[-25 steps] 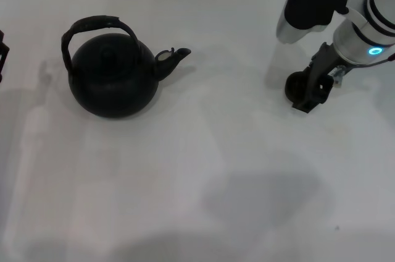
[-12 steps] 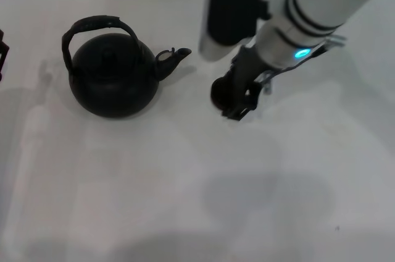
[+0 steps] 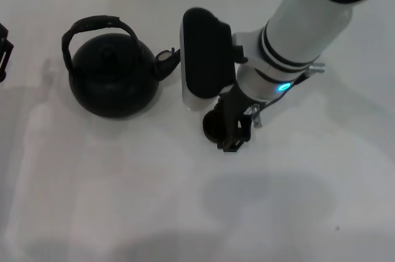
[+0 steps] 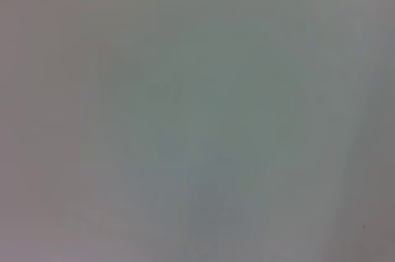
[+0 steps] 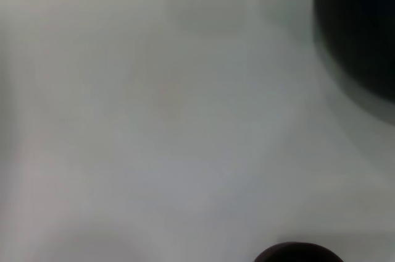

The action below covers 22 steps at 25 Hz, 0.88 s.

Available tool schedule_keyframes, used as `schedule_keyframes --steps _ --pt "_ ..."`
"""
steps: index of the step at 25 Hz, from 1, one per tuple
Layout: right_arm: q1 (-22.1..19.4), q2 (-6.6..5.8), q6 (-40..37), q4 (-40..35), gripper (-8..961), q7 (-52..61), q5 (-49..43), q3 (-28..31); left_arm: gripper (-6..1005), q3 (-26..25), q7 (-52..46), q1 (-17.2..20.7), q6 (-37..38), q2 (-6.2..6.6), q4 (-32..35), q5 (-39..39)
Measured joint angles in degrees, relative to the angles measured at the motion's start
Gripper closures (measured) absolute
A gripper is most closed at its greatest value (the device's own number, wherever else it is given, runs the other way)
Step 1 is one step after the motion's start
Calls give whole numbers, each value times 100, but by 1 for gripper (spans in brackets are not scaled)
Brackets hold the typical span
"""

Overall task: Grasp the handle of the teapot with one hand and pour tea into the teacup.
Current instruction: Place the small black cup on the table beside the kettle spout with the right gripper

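The teacup [image 3: 213,127] is clamped in the right end effector [image 3: 227,127] at four o'clock of the teapot [image 3: 112,75], within the spout's pouring reach.

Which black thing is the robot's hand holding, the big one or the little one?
The little one: the teacup sits in the right gripper, beside the spout. The big teapot, with its arched handle, stands alone, untouched.

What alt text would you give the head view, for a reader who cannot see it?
The right gripper holds the small dark teacup low over the white table, just right of the black teapot. The teapot's arched handle is untouched; the left gripper sits at the table's left edge.
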Motion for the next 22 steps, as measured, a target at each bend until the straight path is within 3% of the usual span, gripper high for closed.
schedule_keyframes --steps 22 --pt "-96 0 -92 -218 100 -189 -24 -208 197 -23 18 -73 1 17 -49 20"
